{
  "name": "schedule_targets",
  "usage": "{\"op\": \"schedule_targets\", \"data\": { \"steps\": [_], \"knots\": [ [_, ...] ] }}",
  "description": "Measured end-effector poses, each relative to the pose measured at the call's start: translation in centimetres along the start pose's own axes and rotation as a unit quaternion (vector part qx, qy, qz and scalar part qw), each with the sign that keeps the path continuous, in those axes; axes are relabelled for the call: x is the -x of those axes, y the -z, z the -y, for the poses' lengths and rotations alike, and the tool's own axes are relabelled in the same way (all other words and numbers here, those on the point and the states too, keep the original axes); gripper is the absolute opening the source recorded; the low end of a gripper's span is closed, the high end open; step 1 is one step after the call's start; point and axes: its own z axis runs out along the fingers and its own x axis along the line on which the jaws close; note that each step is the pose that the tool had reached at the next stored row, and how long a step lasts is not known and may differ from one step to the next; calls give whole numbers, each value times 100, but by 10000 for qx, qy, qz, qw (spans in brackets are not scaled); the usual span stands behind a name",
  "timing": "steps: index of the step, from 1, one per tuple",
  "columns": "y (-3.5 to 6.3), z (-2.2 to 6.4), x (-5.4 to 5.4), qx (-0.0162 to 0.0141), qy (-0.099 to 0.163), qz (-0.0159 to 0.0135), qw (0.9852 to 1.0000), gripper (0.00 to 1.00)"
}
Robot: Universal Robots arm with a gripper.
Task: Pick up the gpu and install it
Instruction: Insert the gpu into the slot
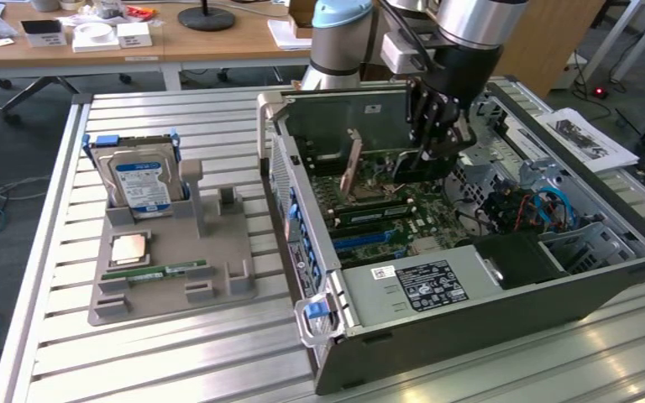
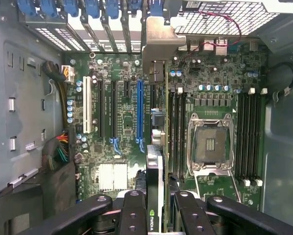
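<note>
**Seating the gpu squarely**

The tool (image 2: 157, 211) is pinching the gpu (image 2: 154, 169) edge-on inside the computer case (image 1: 490, 323), just beside the blue slot (image 2: 139, 112); the card is wanting to stay upright, parallel to the slots, under even pressure.

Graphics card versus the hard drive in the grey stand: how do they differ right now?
The graphics card is clamped in the pincer inside the computer case; the hard drive sits untouched in the grey stand outside it. The graphics card is dark and thin; the hard drive is thicker, silver, with a blue and white label. Both are upright on edge.
</note>
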Motion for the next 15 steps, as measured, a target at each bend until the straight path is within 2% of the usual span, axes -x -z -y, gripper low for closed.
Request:
{"op": "schedule_targets", "data": {
  "steps": [15],
  "knots": [
    [-38, -77, -87, -25, 74, 2, 10000, 27]
  ]
}}
